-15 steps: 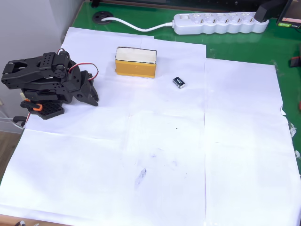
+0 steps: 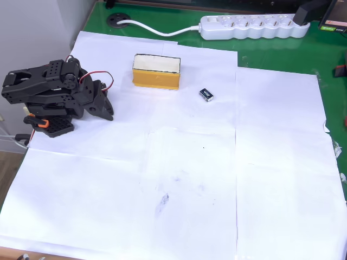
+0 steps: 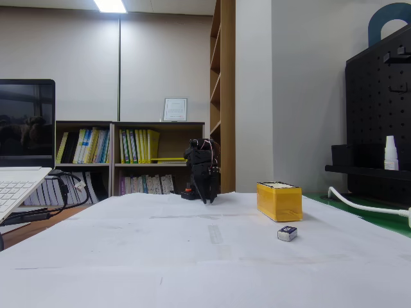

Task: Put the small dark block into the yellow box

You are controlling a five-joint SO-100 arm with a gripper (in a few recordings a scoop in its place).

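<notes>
A desk (image 2: 271, 162) covered in white paper is seen from overhead. The small dark block (image 2: 206, 95) lies on the paper just right of the yellow box (image 2: 156, 72), not touching it. The black arm is folded at the far left, its gripper (image 2: 104, 111) pointed down to the paper; how wide it stands cannot be told. A white power strip (image 2: 252, 26) lies at the far edge.

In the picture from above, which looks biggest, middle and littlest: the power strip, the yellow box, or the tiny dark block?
Largest to smallest, as seen in the overhead view:
1. The power strip, the longest by far.
2. The yellow box.
3. The small dark block, clearly the littlest.
</notes>
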